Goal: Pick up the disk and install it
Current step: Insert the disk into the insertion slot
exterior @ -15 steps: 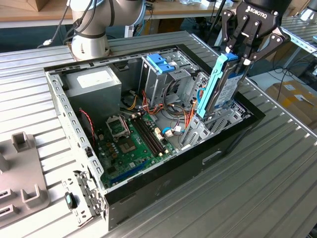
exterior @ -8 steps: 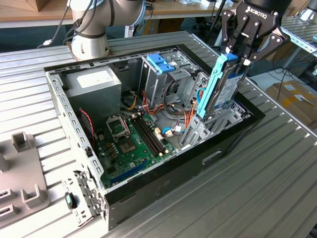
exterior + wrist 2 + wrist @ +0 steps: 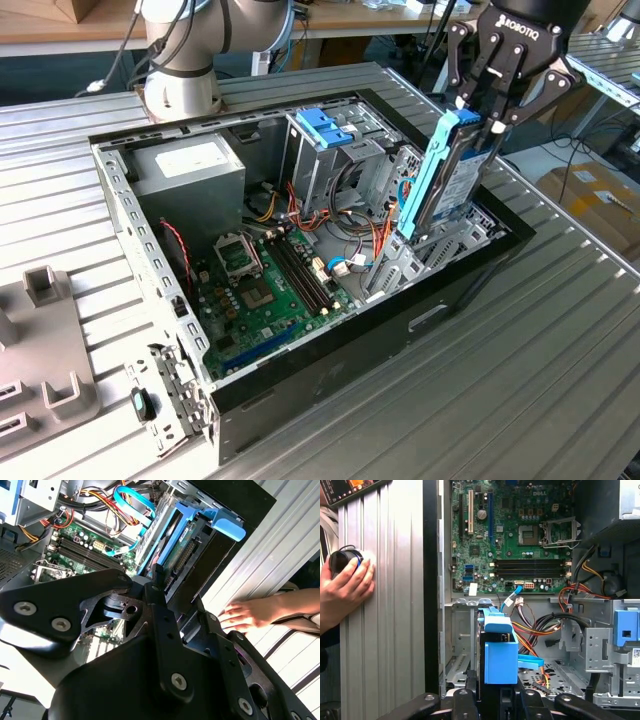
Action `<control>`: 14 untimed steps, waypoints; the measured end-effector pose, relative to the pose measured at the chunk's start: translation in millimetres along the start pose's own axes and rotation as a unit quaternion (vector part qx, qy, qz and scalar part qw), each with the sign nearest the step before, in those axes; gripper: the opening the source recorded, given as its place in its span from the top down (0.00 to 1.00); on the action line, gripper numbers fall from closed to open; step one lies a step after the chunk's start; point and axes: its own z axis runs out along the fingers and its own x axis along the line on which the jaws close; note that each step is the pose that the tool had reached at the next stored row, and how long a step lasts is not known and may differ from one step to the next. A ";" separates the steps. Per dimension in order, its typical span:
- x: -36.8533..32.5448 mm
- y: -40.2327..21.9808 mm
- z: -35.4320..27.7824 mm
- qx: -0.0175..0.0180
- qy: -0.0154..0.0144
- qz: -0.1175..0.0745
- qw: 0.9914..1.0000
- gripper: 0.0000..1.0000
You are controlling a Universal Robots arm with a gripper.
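The disk (image 3: 450, 175), silver-grey in a light blue carrier rail, stands on end and slightly tilted. Its lower end sits down in the bay at the open computer case's (image 3: 350, 345) corner, on the exterior view's right. My gripper (image 3: 487, 118) is shut on the disk's upper end, black fingers on both flat sides. In the first wrist view the disk's blue carrier end (image 3: 500, 652) rises between the fingers (image 3: 462, 700) over the bay. In the second wrist view the disk (image 3: 182, 550) runs away from the gripper (image 3: 159, 582) into the case.
A metal drive cage with a blue bracket (image 3: 325, 125) stands beside the bay, with loose cables (image 3: 350, 255) and the motherboard (image 3: 260, 290) close by. A person's hand (image 3: 345, 587) rests on the ribbed table beside the case. Grey fixtures (image 3: 45, 290) lie at the exterior view's left.
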 end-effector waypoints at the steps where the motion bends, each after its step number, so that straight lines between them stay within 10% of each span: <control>1: 0.1 0.0 0.0 0.000 0.000 0.000 1.000 0.65; 14: 2.1 1.3 3.3 0.000 0.000 0.000 1.000 0.65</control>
